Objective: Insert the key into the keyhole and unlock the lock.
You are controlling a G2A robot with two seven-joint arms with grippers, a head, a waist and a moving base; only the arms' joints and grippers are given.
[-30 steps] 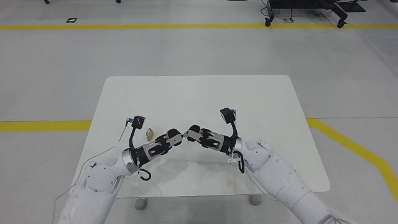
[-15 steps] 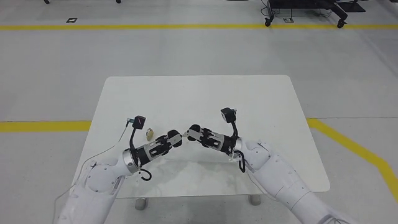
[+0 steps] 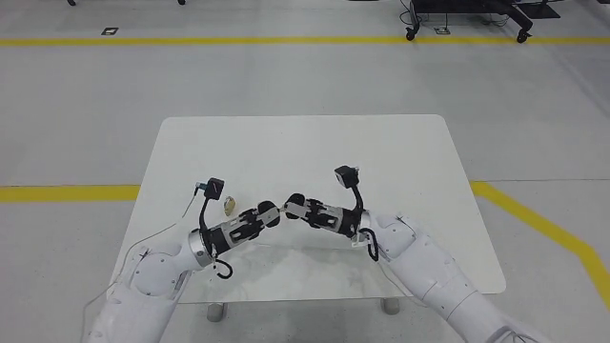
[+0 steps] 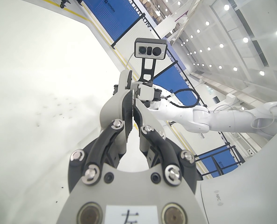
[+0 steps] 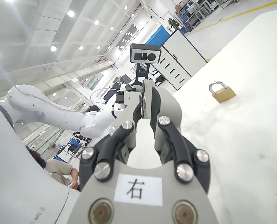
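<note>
Right arm is edging a shade toward the left one compared with a second ago, its wrist camera mount drifting slightly inward in the top view; left arm and padlock point(image 3: 229, 206) are staying put. Both grippers are meeting tip to tip over the near middle of the desk point(image 3: 381, 143), raised off its surface. Left gripper point(image 4: 133, 100) is looking clenched, pads almost together; right gripper point(image 5: 145, 101) is still closing. Between the pads of each a thin metal sliver is showing edge-on; I am taking it for the key point(image 5: 142, 104), held by the left gripper only, though its blade and teeth are staying hidden. Reading this as a hand-over or regrip step, with insertion not yet begun. Padlock is lying flat on the desk just beside the left arm's wrist, on its far side, apart from both grippers: small brass body, silver shackle closed, keyhole face not making itself seen. Once the right has closed too, next move is calling for one gripper to let go cleanly so the other is carrying the key alone with the blade sticking out; the freed gripper is then needing to pin the padlock body. Worrying about slip: key is looking thin and smooth, padlock light and likely sliding under a push
</note>
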